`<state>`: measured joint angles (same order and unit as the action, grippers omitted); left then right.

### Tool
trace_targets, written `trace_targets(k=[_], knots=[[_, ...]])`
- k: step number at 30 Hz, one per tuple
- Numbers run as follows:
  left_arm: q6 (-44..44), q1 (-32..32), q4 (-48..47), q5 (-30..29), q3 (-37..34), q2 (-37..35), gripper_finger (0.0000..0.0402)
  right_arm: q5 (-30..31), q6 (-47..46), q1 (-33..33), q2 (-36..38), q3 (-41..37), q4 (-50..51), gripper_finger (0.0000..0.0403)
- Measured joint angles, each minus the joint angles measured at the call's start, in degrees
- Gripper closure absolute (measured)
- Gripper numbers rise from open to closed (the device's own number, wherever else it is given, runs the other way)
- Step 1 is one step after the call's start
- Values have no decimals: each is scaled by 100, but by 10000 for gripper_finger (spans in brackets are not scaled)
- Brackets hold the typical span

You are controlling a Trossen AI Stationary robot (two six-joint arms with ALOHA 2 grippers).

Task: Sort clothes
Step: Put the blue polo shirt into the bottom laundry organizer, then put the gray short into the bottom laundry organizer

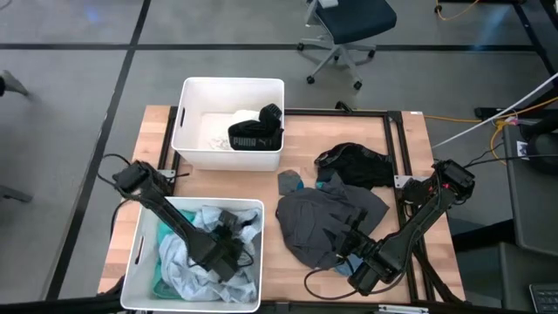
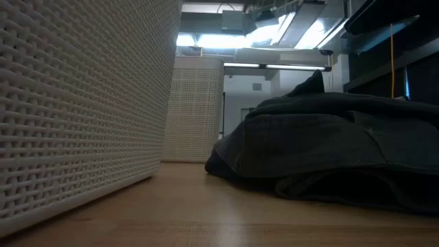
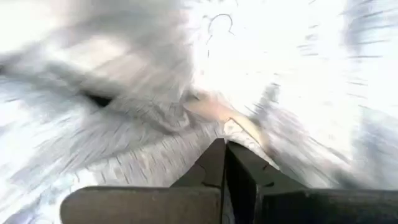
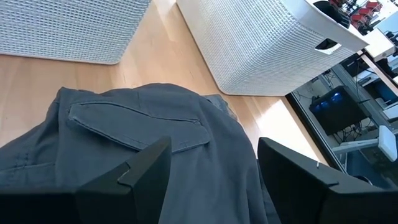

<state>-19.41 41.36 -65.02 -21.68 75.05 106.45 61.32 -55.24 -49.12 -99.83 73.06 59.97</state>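
A dark grey garment with a pocket flap lies spread on the wooden table; it also shows in the low view. My right gripper is open over its near right part, one finger on each side of the cloth below. My left gripper is shut, down among light grey, white and teal clothes in the near white bin. A black PUMA garment and a white one lie in the far bin. A black garment and a teal piece lie on the table. My left gripper has its shut fingertips against the light grey cloth in the near bin, coming from above. I cannot tell whether any cloth is pinched between them.
The two white bins take up the table's left half; their woven walls show close by in the low view and the right wrist view. Bare wood shows at the near edge. An office chair stands beyond the far edge.
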Motion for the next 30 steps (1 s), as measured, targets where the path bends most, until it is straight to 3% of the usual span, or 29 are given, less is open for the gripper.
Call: trace_targets(k=[6,13,16,22,30], knots=[[-431,4,-450,-42,151,-994,396,-5,2,2,0,0,-21,162],[-634,16,-96,-469,151,-2222,396,-40,4,2,0,0,-16,162],[119,29,780,-843,34,-2678,396,-40,4,2,0,0,-13,162],[2064,-27,2941,-927,-500,-3424,396,-45,5,0,0,0,-12,162],[3398,-375,6304,-950,-2141,-4438,396,-650,6,1,0,0,-62,162]])
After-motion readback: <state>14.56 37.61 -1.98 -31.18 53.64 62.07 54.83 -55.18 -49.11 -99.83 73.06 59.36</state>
